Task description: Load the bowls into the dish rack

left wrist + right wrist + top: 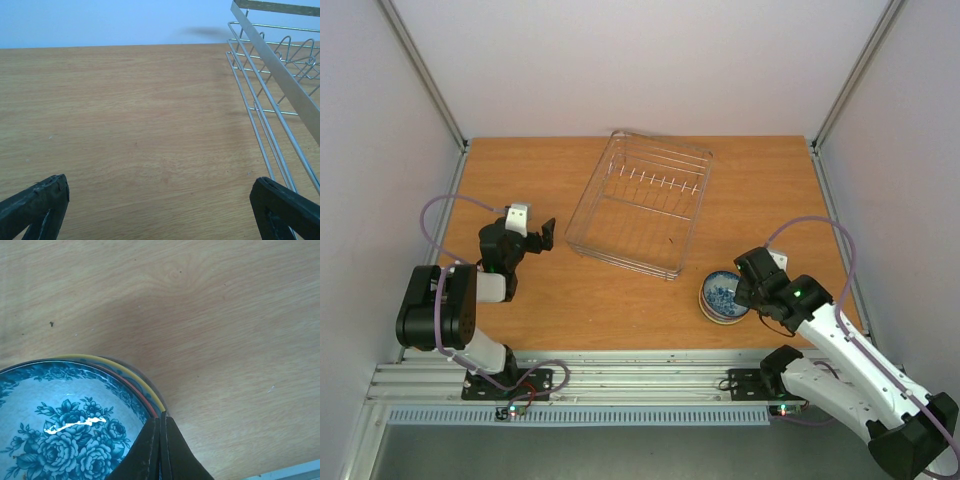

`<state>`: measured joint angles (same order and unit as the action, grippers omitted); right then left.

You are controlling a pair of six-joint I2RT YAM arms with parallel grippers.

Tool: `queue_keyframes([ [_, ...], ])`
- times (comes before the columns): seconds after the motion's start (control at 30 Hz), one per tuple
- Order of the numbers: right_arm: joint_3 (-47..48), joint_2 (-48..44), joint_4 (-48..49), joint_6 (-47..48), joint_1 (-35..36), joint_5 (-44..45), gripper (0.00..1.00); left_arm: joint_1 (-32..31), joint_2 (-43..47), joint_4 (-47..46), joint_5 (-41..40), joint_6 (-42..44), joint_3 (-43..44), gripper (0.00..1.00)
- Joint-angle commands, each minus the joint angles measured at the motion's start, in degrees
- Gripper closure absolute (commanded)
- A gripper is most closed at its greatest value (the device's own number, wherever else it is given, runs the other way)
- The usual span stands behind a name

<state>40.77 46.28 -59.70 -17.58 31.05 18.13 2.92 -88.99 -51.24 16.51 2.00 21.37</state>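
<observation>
Near the right edge of the desk (620, 310), seen from above, the bowls (720, 297) sit as one nested stack, close to the dish rack (640, 205), which lies a little beyond centre with nothing in it. The right arm's fingers (744, 293) are at the stack's right rim. The left arm's fingers (546, 234) hang spread on the left, just beside the rack's near-left corner and holding nothing. Loading looks to be at its first pick.

Through the left wrist camera, both fingers (35, 205) stand wide apart over bare desk (125, 125). The dish rack (270, 75) runs along the right, its thin silvery bars and looped prongs plain to see.

From the right wrist, the fingers (145, 455) are pressed nearly together, holding nothing, above the rim of the top bowl (65, 425). It is glazed with blue roses on white. Red and yellow rims (125, 371) of lower bowls peep out beneath.

Next, I judge, comes an opening of the fingers and a grip on that bowl, then a carry back and left to the rack. It must be tipped on edge between prongs. The thin rim grip may slip.
</observation>
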Motion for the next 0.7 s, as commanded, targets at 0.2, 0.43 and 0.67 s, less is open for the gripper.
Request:
queue_keyframes([
  [0.2,5.3,-2.2,-2.9,-0.3,2.6,1.1,0.76,0.2,-0.8,-4.4,0.3,1.1,0.0,0.01],
  [0.43,7.3,3.0,1.4,8.6,2.6,-5.3,0.63,0.1,-0.8,-4.3,0.3,1.1,-0.1,0.01],
  [0.67,8.2,-1.1,-0.2,7.7,2.8,-11.4,0.63,0.1,-0.8,-4.4,0.3,1.1,0.0,0.01],
])
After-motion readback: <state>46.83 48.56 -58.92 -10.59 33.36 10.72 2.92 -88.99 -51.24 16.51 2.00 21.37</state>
